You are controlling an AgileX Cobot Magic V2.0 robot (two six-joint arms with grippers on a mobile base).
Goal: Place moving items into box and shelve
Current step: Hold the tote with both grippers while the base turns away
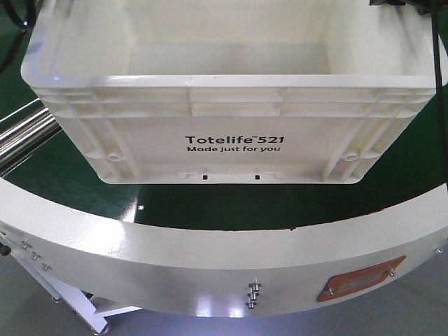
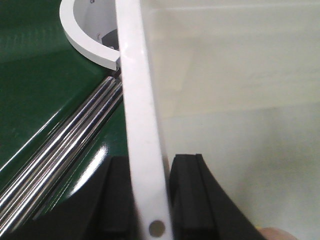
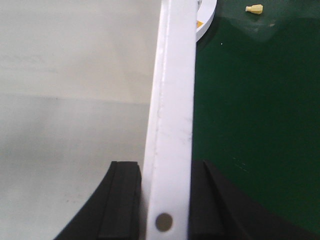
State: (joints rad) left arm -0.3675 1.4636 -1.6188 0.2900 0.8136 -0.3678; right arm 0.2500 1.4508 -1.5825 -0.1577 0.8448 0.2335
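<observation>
Item: one large white plastic box (image 1: 234, 119), ribbed rim, black print "Totelife 521 Made just for you" on the near wall. Location: over the green bench (image 1: 210, 203), behind a curved white rail (image 1: 210, 245) that carries an orange plate (image 1: 355, 282). Whether the base rests on the bench or hangs just clear, I cannot tell.

Contents: the part of the inside that shows is plain white wall and floor. In the left wrist view a tan rounded sliver (image 2: 272, 234) shows at the bottom edge on the inner side; too little is visible to name it.

Left end effector (image 2: 150, 162): black fingers pressed against both faces of the box's rim.

Right end effector (image 3: 166, 167): likewise pinching the opposite rim.

Nearby: steel rollers (image 1: 24, 136) left of the box; a small yellow piece (image 3: 255, 8) on the bench outside the right wall.
</observation>
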